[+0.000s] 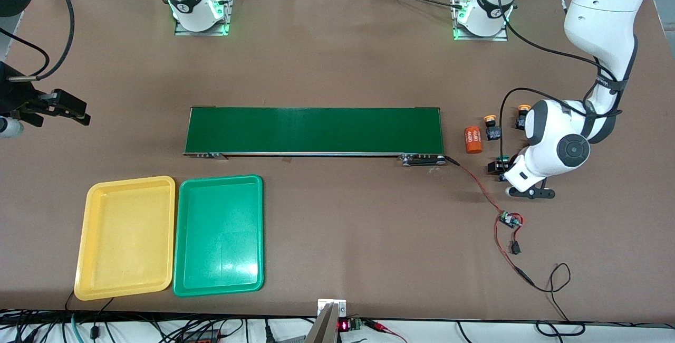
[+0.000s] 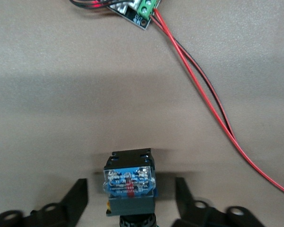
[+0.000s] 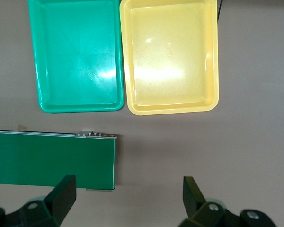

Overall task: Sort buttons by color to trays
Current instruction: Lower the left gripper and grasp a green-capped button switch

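Left gripper [image 2: 130, 201]: low at the table in the right of the front view, just off the conveyor's end; its two black fingers [image 2: 75, 198] stand either side of a button, not yet touching it, so part-way apart with nothing gripped.
Button in hand: a small push-button switch with a dark blocky body and blue-clear contact block [image 2: 129, 182], lying between the jaws at the bottom centre of the left wrist view; its cap looks green in the front view [image 1: 500, 161], though the wrist mostly hides it.
Other buttons: two yellow-capped switches with dark bodies [image 1: 491, 127] and [image 1: 522, 116] sit higher in the front view, by the left arm's elbow; a fourth is not visible.
Nearby clutter: an orange cylinder with white print [image 1: 473, 139] lies beside them; red and black wires [image 2: 213, 101] run to a small circuit board [image 2: 132, 9].
Doing the step well: I would centre the body between the pads, close squarely on its flat sides and lift straight up, clear of the wires.
Right gripper [image 3: 128, 196]: waiting at the left edge of the front view, jaws wide and empty.
Trays: a shallow yellow plastic tray [image 1: 84, 237] and a matching green one [image 1: 182, 237] sit side by side at lower left, both without buttons.
Conveyor: a long dark green belt [image 1: 314, 130] across mid-frame.
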Available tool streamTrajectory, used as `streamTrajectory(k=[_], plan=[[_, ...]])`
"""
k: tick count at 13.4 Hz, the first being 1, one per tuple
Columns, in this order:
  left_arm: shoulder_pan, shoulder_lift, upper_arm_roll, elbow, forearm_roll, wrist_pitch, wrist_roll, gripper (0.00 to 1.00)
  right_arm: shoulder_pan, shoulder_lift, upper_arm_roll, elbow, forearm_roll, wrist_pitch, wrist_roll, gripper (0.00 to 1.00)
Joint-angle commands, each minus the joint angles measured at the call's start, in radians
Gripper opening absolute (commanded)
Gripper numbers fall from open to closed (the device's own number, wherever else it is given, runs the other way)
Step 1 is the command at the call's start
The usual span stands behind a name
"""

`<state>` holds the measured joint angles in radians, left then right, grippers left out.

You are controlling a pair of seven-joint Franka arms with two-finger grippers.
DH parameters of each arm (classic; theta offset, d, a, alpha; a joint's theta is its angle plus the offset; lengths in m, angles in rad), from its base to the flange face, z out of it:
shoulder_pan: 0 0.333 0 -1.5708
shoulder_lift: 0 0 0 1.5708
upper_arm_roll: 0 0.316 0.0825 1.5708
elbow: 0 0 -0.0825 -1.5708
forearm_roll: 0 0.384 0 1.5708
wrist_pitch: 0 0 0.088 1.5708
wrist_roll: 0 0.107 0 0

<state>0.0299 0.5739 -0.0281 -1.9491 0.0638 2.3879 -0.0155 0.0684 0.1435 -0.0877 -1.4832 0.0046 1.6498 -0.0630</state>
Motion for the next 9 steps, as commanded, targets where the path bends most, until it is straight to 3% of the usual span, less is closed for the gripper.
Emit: streamTrajectory(k=[1,3,7,9], plan=[[0.005,0.0,-0.003,0.01,-0.018,0.004,0.008,0.1,-0.005,-0.013,0.002,0.0,0.011,-0.015,-0.009,1.0],[0.007,-0.006,-0.003,0.012,-0.016,0.004,0.016,0.0,-0.005,-0.013,0.002,0.0,0.011,-0.015,-0.009,1.0],[-0.007,-0.11,-0.003,0.015,-0.01,-0.01,0.011,0.0,-0.005,-0.013,0.002,0.0,0.011,-0.015,-0.009,1.0],[-0.068,-0.19,-0.007,-0.001,-0.015,-0.082,-0.001,0.0,-0.005,-0.013,0.0,0.0,0.011,-0.015,-0.009,1.0]])
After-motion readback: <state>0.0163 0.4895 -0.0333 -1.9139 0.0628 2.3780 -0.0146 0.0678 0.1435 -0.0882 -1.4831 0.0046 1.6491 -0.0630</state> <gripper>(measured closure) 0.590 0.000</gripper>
